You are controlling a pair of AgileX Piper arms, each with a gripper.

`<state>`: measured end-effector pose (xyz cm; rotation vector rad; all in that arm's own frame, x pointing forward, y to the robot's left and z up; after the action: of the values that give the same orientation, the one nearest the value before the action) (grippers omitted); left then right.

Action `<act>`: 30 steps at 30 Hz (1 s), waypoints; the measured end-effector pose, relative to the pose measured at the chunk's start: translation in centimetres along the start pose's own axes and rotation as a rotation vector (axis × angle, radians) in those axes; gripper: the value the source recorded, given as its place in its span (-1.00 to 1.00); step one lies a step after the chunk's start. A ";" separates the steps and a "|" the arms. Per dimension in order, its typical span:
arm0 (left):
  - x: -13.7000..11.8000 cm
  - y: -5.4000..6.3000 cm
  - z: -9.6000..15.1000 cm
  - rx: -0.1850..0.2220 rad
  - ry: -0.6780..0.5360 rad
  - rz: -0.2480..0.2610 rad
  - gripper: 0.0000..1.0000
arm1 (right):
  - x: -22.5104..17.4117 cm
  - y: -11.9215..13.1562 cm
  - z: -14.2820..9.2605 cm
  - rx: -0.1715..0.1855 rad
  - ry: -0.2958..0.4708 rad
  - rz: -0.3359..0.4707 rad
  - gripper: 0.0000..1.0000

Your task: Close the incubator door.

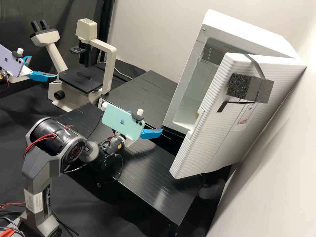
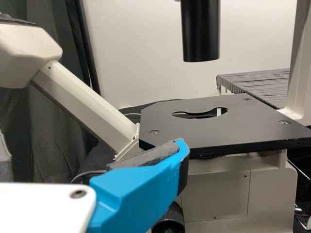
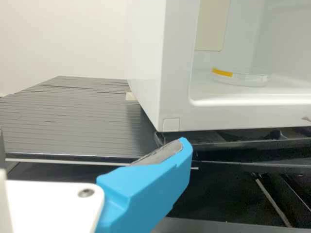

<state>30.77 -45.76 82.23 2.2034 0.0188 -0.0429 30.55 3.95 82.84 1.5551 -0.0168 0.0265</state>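
so the incubator [image 1: 247, 33] is a boxy white unit at the right side of the high view, pale inside. its ribbed white door [image 1: 210, 135], with a dark grey patch strapped on, is standing open toward the lower right.

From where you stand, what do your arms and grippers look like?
My right arm is dark grey, with round black joints, red and black cables, and a white label. Both grippers, left and right, are white with bright blue, grey-padded fingers; the phones mounted there are lilac and mint green.
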 end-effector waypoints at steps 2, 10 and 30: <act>0.0 0.0 0.0 0.000 0.000 0.000 1.00 | 0.0 0.0 0.0 0.000 0.000 0.000 1.00; 0.0 0.0 0.0 0.000 0.000 0.000 1.00 | -0.8 0.4 0.2 -0.002 -0.005 0.014 1.00; 0.0 0.0 0.0 0.000 0.000 0.000 1.00 | -14.7 9.5 0.5 0.052 0.171 0.508 1.00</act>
<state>30.77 -45.76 82.23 2.2034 0.0188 -0.0429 15.64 3.54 91.90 1.5612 -0.2776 0.5635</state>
